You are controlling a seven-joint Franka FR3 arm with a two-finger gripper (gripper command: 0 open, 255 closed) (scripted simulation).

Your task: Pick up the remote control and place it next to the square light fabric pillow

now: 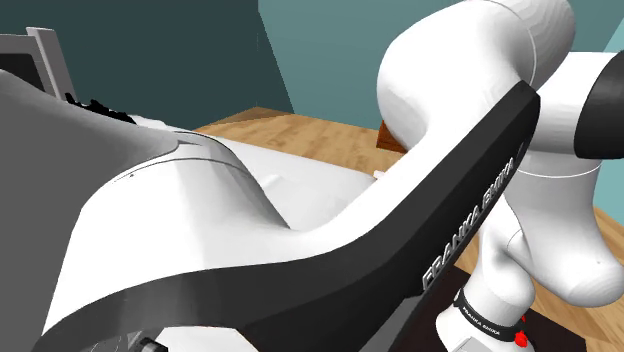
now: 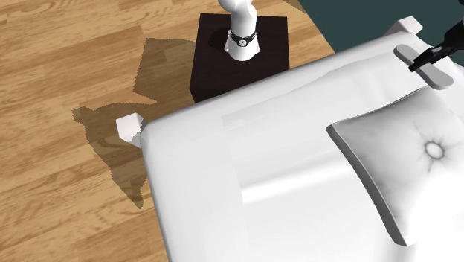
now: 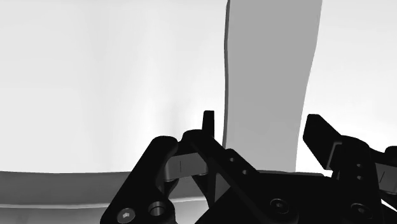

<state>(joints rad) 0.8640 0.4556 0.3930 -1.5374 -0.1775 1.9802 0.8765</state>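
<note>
- Gripper (image 3: 264, 130) hangs over the pale grey remote control (image 3: 270, 76). Its black fingers (image 3: 208, 124) stand apart, one at each long side, close to it but not plainly clamping.
- Seen from the second exterior view, the remote lies on the white cushioned surface (image 2: 223, 171), near a corner of the square pillow (image 2: 405, 160).
- By my judgement the reach is made; closing, lifting and setting down beside the pillow remain.

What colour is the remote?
The remote is plain light grey, clearest in the wrist view.
</note>
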